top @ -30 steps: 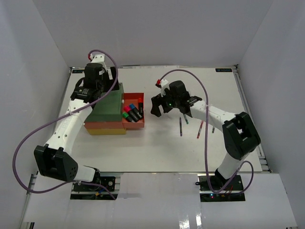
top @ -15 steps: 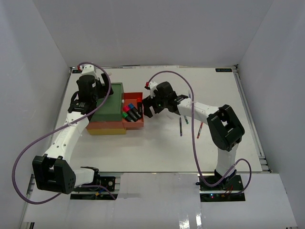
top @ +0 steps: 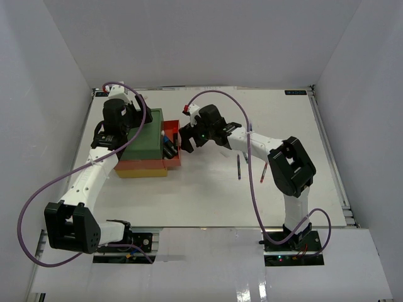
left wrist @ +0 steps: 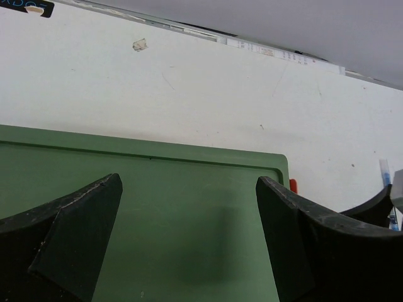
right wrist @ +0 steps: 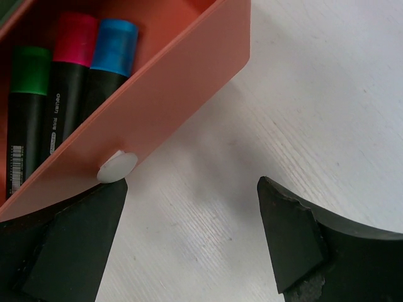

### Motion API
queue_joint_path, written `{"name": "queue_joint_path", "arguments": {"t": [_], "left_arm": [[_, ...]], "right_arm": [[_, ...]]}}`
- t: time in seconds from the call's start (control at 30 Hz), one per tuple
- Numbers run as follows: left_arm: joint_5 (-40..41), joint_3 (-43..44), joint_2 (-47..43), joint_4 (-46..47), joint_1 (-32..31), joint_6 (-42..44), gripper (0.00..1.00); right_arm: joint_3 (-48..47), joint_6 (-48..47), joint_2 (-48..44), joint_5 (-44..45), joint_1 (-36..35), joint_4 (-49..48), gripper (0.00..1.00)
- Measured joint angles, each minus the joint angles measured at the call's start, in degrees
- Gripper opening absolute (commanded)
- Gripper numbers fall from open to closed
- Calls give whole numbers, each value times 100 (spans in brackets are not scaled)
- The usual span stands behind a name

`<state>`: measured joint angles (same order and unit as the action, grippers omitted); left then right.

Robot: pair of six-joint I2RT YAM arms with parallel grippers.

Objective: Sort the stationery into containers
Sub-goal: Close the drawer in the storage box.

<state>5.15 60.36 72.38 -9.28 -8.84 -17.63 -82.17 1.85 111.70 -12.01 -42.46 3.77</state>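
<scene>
White tabletop (top: 208, 201) across the middle, matte and faintly scuffed. Plain panels box it in: left wall (top: 38, 94), far wall (top: 201, 44), right wall (top: 371, 94). A metal rail (top: 332, 163) runs down the table's right edge. There's a small dark label (top: 296, 93) at the far right corner. In the left wrist view, a tiny pale scrap (left wrist: 139, 44) lies near the far edge. A glossy white ledge (top: 208, 267) spans the near side.
</scene>
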Motion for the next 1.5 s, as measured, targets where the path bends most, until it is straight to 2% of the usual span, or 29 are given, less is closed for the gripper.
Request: {"name": "queue_joint_path", "arguments": {"t": [0.23,0.53,1.07,1.5], "left_arm": [[-70,0,7,33,0,-11,98],[-164,-2,11,50,13,-26,98],[-420,-79,26,247,114,-22,98],[-431,-140,26,363,122,68,98]], "right_arm": [[-468,129,503,-208,-190,-26,90],[-625,343,592,-282,-411,-286,90],[-398,879,581,-378,-605,-824,90],[-232,935,481,-839,-713,-1012,90]]}}
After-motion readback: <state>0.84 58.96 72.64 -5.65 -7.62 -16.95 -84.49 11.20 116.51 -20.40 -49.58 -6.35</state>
